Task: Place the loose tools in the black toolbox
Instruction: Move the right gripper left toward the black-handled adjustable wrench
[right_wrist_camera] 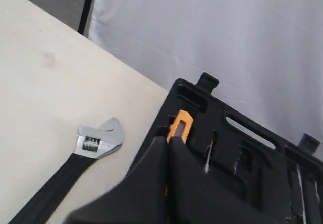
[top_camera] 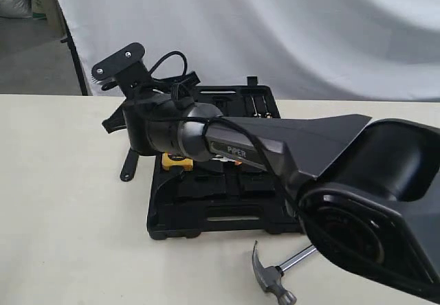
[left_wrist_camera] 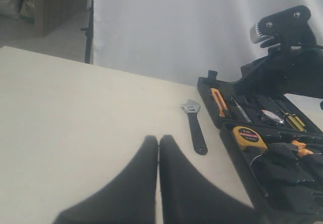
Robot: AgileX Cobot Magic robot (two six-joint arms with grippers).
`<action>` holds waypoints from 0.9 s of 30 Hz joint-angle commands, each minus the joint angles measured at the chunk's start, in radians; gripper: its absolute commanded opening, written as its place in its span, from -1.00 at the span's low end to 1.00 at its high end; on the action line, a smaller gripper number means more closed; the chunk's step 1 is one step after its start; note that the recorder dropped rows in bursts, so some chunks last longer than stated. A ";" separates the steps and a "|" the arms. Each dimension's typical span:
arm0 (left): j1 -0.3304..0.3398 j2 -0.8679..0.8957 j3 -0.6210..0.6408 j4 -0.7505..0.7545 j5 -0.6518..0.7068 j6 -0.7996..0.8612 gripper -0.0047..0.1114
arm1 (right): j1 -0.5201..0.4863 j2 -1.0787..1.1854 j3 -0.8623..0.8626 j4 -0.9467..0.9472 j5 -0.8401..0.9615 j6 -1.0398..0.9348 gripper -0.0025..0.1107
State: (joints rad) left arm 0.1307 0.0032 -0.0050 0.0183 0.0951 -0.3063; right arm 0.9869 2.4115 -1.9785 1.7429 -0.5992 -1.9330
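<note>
The black toolbox lies open on the table, its moulded halves also showing in the wrist views. The adjustable wrench lies on the table just beside the toolbox's left side, its handle end peeking out under my right arm. The claw hammer rests in front of the toolbox, its handle hidden behind my right arm. My right gripper is shut and empty, above the toolbox's edge next to the wrench head. My left gripper is shut and empty over bare table, short of the wrench. The tape roll is out of view.
A yellow tape measure, orange-handled pliers and an orange utility knife sit in the toolbox. My right arm stretches over the case. A white backdrop hangs behind the table.
</note>
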 commanded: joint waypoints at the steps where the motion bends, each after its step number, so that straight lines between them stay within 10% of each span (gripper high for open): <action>1: 0.025 -0.003 -0.003 0.004 -0.007 -0.005 -0.91 | -0.004 -0.004 -0.003 0.002 -0.046 -0.002 -0.96; 15: 0.025 -0.003 -0.003 0.004 -0.007 -0.005 -0.91 | 0.004 -0.007 0.003 0.002 0.431 0.274 -0.96; 27: 0.025 -0.003 -0.003 0.004 -0.007 -0.005 -0.91 | 0.015 -0.012 0.007 0.002 -0.495 -0.193 -0.96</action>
State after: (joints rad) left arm 0.1307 0.0032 -0.0050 0.0183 0.0951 -0.3063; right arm 0.9997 2.4115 -1.9746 1.7407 -0.9149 -2.0768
